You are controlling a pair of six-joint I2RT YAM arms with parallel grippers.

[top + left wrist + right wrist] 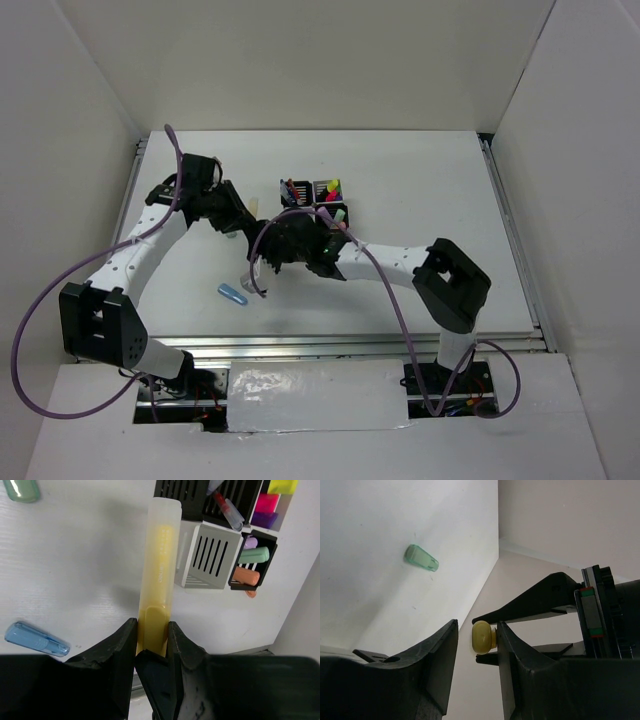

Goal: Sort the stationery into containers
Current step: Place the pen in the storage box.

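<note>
My left gripper (152, 623) is shut on the tail of a pale yellow marker (161, 555) and holds it above the table, pointing toward the containers (207, 555). In the top view this gripper (243, 213) is just left of the 2x2 cup block (315, 198). My right gripper (476, 625) is open. The yellow marker's rounded end (482, 636) sits between its jaws, close to the right one, with the left gripper's black fingers (535, 599) behind it. The cups hold pastel markers (252, 556), highlighters (270, 502) and a red pen (227, 509).
A blue marker (36, 639) lies on the table near the front, also in the top view (232, 293). A green marker (421, 558) lies loose on the table, also in the left wrist view (21, 489). White walls enclose the table.
</note>
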